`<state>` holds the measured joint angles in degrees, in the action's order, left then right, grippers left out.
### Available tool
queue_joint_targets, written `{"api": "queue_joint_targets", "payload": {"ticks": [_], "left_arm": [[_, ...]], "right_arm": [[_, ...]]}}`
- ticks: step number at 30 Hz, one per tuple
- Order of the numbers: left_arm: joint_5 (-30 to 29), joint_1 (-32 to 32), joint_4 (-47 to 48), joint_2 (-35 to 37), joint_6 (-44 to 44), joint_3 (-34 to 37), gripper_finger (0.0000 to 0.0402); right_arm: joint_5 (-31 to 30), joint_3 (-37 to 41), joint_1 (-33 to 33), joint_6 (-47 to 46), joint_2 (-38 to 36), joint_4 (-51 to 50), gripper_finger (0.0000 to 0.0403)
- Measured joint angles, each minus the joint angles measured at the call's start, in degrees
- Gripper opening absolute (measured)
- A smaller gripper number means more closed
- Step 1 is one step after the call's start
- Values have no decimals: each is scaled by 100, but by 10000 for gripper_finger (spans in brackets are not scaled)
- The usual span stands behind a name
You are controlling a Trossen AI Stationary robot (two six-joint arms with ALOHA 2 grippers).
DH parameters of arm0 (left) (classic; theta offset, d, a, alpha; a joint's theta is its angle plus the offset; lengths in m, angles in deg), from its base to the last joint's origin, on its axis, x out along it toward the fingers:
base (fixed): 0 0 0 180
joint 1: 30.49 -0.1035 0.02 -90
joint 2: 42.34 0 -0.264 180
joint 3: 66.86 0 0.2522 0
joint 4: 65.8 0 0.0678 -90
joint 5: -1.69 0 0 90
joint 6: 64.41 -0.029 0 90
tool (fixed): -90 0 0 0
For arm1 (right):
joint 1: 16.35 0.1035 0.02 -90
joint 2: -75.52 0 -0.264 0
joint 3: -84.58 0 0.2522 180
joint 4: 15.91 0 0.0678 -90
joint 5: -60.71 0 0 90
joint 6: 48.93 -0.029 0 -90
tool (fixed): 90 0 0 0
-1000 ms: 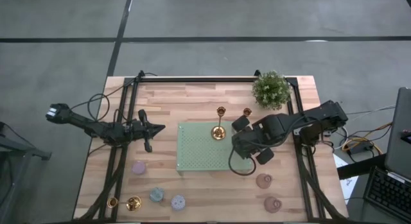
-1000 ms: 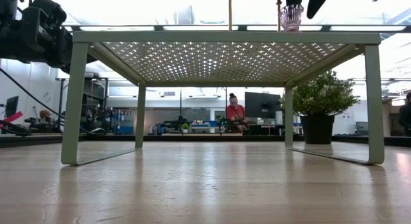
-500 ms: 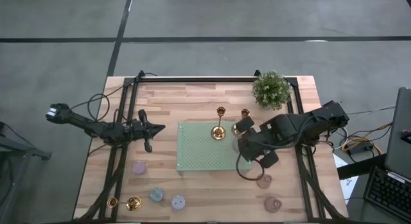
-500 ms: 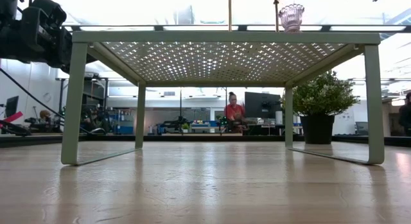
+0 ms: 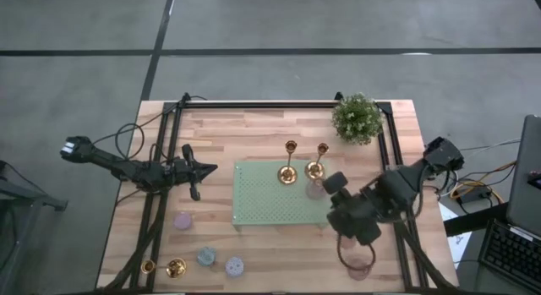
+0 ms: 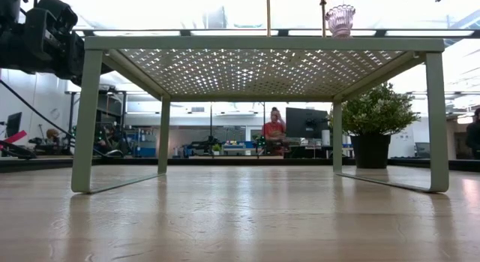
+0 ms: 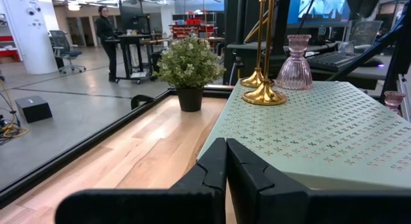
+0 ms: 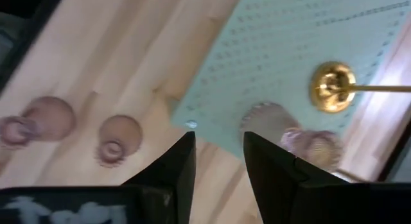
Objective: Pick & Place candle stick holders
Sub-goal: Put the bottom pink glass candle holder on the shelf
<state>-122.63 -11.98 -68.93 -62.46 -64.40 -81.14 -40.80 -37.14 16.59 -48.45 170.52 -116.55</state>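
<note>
A pale green perforated shelf (image 5: 270, 198) stands mid-table. On its far right part stand two gold candle stick holders (image 5: 288, 172) (image 5: 315, 168) and a pink glass holder (image 5: 315, 190) (image 6: 340, 20), each on its base. My right gripper (image 5: 345, 223) (image 8: 218, 144) hangs open above the shelf's near right corner, holding nothing. Two brownish-pink holders (image 8: 119, 137) (image 8: 42, 118) sit on the table below it. My left gripper (image 5: 196, 171) (image 7: 226, 160) waits shut, level, left of the shelf.
A potted plant (image 5: 357, 117) stands at the far right. Near the left front edge sit a pink holder (image 5: 183, 221), a gold holder lying on its side (image 5: 169, 267), a blue-green one (image 5: 206, 257) and a lavender one (image 5: 234, 264). Black frame rails (image 5: 161, 202) run along both sides.
My right gripper has drawn away from the pink glass holder, rising and swinging from over the shelf's right part toward the table's near right. The holder stays upright on the shelf beside the gold ones.
</note>
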Motion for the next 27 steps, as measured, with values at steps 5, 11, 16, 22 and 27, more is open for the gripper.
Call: {"api": "queue_joint_targets", "payload": {"ticks": [5,11,16,22,27], "left_arm": [[-1,0,2,-1,0,-1,13],[-1,0,0,0,0,-1,13],[-1,-1,0,-1,-2,-1,13],[1,-1,2,1,0,-1,13],[1,1,1,-1,0,0,13]], "right_arm": [[4,228,414,-786,-1,-1,117],[5,503,1029,-1674,13,118,119],[21,885,1517,-2395,25,486,125],[120,1454,2083,-3329,24,989,130],[301,1956,2439,-3818,26,1808,128]]}}
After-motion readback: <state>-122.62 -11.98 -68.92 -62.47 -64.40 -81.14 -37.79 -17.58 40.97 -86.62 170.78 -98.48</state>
